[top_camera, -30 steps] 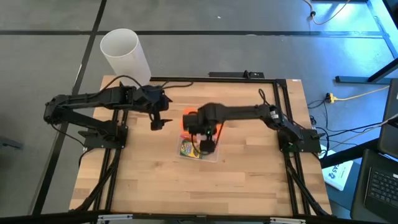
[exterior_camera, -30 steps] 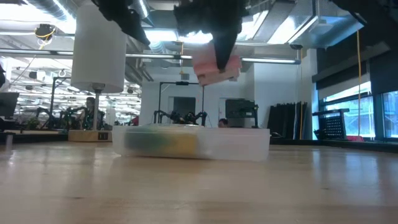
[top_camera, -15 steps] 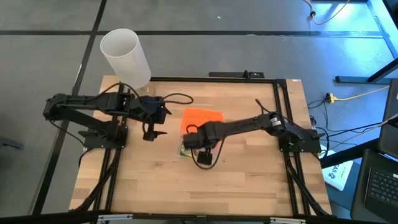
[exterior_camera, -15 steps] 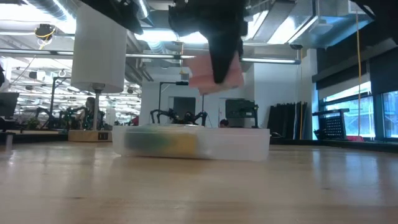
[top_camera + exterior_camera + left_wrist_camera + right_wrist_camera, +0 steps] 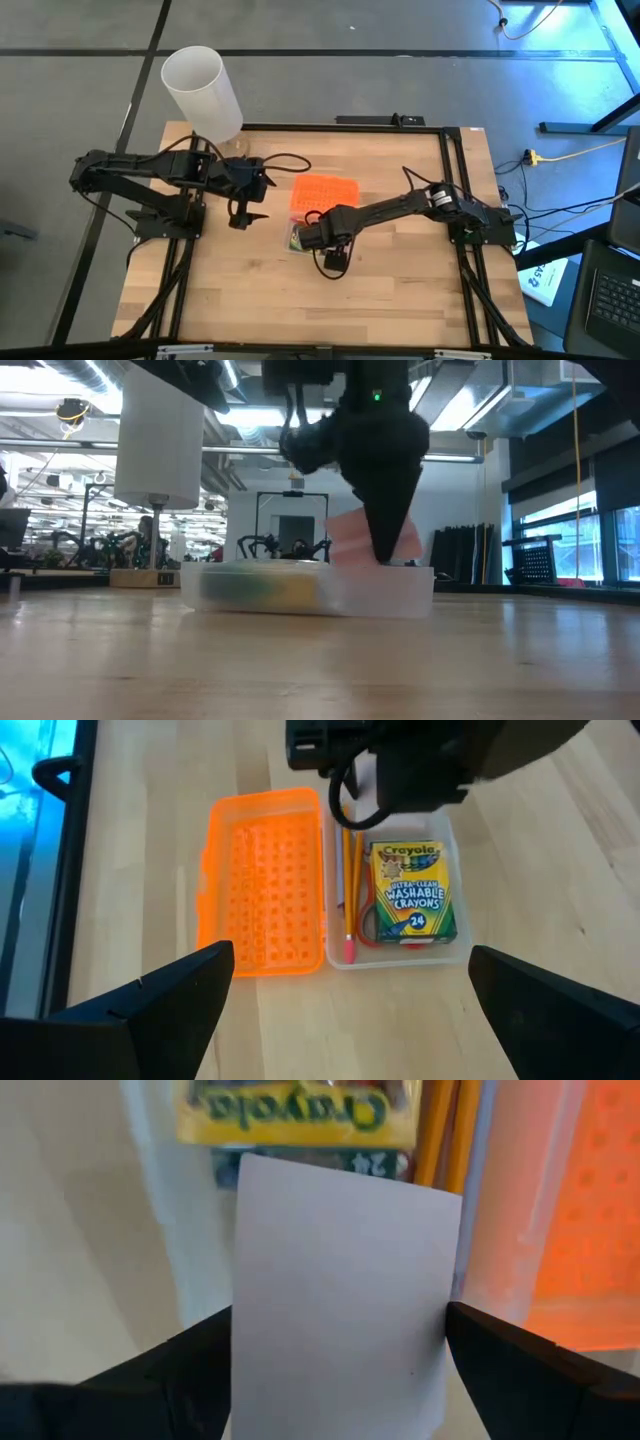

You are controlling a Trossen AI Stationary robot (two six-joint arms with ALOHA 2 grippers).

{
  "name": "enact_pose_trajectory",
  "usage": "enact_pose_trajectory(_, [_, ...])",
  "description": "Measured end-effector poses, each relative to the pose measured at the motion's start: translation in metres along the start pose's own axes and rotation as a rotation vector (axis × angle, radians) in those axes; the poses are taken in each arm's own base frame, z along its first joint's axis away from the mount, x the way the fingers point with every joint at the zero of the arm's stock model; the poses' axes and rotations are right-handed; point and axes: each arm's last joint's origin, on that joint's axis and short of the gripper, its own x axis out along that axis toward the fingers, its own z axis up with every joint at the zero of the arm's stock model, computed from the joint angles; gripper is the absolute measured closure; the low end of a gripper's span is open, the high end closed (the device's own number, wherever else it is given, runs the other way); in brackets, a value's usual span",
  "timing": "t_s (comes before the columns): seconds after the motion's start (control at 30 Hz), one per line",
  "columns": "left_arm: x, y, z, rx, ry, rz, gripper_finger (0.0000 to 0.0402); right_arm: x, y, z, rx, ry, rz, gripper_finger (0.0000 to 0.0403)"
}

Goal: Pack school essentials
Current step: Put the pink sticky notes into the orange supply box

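Observation:
A clear plastic box [image 5: 440,945] lies mid-table with its orange lid [image 5: 323,192] open beside it. In the box are a green-and-yellow crayon box [image 5: 412,905], pencils [image 5: 348,890] and red-handled scissors [image 5: 368,928]. My right gripper [image 5: 332,260] points down over the box's right end, shut on a pale pink eraser [image 5: 350,540], whose lower edge is about level with the box's rim [image 5: 310,568]. My left gripper [image 5: 245,213] hangs open to the left of the box, with nothing between its fingers. My right gripper pinches the eraser by two opposite edges [image 5: 250,1330] between its two fingers [image 5: 190,1360]. The fingers come from above, pointing down. The eraser stands upright between them, low over the box [image 5: 170,1230]; I cannot tell whether it touches the box's floor.
A tall white cylinder [image 5: 203,90] stands at the table's far left corner. Bare wood [image 5: 300,310] lies toward the near edge. A black frame [image 5: 450,200] runs along the table's sides, and cables trail off to the right.
My right gripper has come down toward the box and toward the table's near edge, carrying the eraser from well above the box to rim height; the orange lid now shows clear of the arm. My left gripper has drifted a little toward the near edge.

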Motion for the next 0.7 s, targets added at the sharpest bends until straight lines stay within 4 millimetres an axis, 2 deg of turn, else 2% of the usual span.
enact_pose_trajectory(0.2, [0.0,0.0,0.0,0.005,0.0,0.0,0.0004,0.0078,-0.004,-0.0015,0.004,0.024,-0.009,0.0073])
enact_pose_trajectory(0.47, [-0.0002,-0.0035,0.0008,0.062,-0.03,-0.121,0.0004,0.0077,-0.0039,-0.0011,0.004,0.021,-0.007,0.0073])
enact_pose_trajectory(0.7, [-0.0001,-0.0035,0.0008,0.061,-0.03,-0.123,0.0004,0.0077,-0.0037,-0.0008,0.006,0.017,-0.005,0.0073])
